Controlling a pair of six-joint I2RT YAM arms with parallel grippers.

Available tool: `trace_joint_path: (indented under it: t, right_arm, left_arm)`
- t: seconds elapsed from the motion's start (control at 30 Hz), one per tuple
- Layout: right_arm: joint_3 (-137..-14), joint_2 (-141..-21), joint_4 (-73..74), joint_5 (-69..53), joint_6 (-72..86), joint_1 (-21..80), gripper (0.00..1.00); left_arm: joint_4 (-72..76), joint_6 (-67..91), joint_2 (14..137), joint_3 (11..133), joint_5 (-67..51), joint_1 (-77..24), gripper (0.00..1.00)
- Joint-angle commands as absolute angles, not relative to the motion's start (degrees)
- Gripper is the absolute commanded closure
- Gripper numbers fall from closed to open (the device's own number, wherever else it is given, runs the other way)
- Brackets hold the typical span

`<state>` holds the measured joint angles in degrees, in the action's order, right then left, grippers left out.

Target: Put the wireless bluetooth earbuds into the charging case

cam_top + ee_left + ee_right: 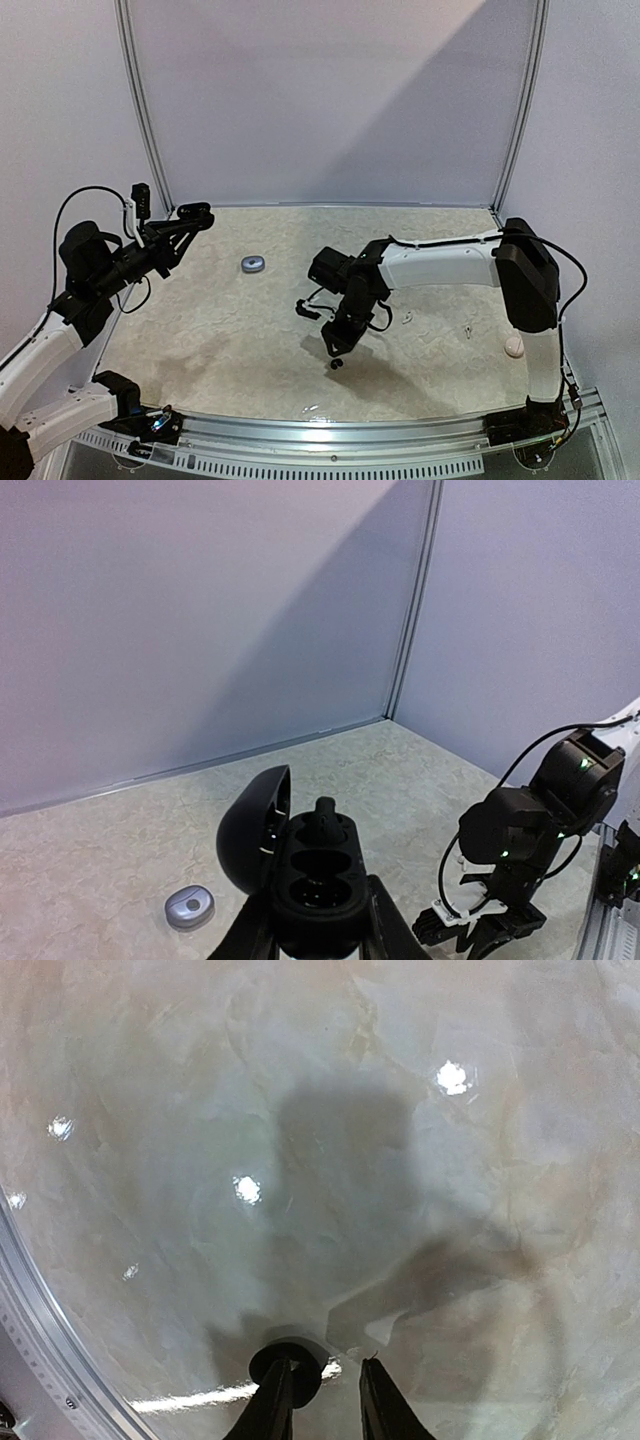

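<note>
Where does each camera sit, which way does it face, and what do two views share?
Top external: high behind the robot, looking down on the table; left arm and right arm show.
Left wrist: raised, facing across the table; left gripper holds the open charging case.
Right wrist: low, facing straight down; right gripper beside a black earbud.
Shared: top external and left wrist both show the grey case.

No lettering, label, brand mark or number can be read anywhere: not on the open black charging case [315, 875], the small grey case [189, 907], or the desk [250, 330].
</note>
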<state>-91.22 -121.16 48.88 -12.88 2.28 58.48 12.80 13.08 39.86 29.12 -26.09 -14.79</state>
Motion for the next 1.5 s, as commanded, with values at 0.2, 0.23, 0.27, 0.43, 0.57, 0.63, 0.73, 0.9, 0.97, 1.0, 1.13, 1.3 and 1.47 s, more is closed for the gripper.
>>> trace_joint_path:
  t: [0.2,0.23,0.27,0.43,0.57,0.63,0.73,0.9,0.97,1.0,1.13,1.3,1.47]
  right_arm:
    - [-87.4,-122.7,47.1,-14.6,3.9,58.4,0.81]
    - [-87.2,-122.7,47.0,-14.7,4.0,58.4,0.81]
    - [-86.9,-122.5,46.9,-14.7,4.1,58.4,0.81]
    - [-85.2,-121.5,47.3,-15.3,5.7,58.5,0.83]
    - [-82.1,-118.5,46.4,-16.0,7.8,59.2,0.82]
    - [-81.1,-117.5,46.4,-16.4,8.6,59.5,0.82]
    - [-79.8,-116.8,46.1,-16.5,9.2,60.1,0.82]
    - [-78.8,-116.6,45.2,-17.7,10.2,60.5,0.81]
    - [-78.6,-116.4,45.0,-18.0,10.7,60.8,0.8]
    - [-78.3,-116.2,44.8,-17.9,10.8,60.9,0.8]
    - [-77.6,-115.6,43.8,-17.7,11.3,60.8,0.86]
    - [-77.5,-115.2,42.9,-20.2,11.4,60.9,0.92]
    - [-76.5,-114.3,42.4,-21.3,11.8,61.0,0.99]
  left_arm:
    - [13.4,12.8,39.3,28.1,-25.6,-14.0,1.0]
    - [13.5,12.8,39.3,28.2,-25.6,-14.0,1.0]
    - [13.5,12.7,39.3,28.2,-25.6,-14.1,1.0]
    - [13.2,12.6,39.2,28.3,-25.6,-14.0,1.0]
    - [13.2,12.5,39.4,28.2,-25.5,-14.0,1.0]
    - [13.5,12.6,39.5,28.0,-25.5,-14.1,1.0]
    - [13.9,12.7,39.7,27.9,-25.6,-14.0,1.0]
    - [13.8,12.5,39.8,28.2,-25.8,-14.0,1.0]
    - [13.7,12.4,39.8,28.2,-25.8,-14.0,1.0]
    - [13.7,12.4,39.8,28.2,-25.8,-14.0,1.0]
    - [14.0,12.5,39.8,28.0,-25.8,-14.1,1.0]
    - [13.7,12.4,39.9,28.1,-25.9,-14.0,1.0]
    - [13.6,12.4,39.7,28.1,-26.0,-14.0,1.0]
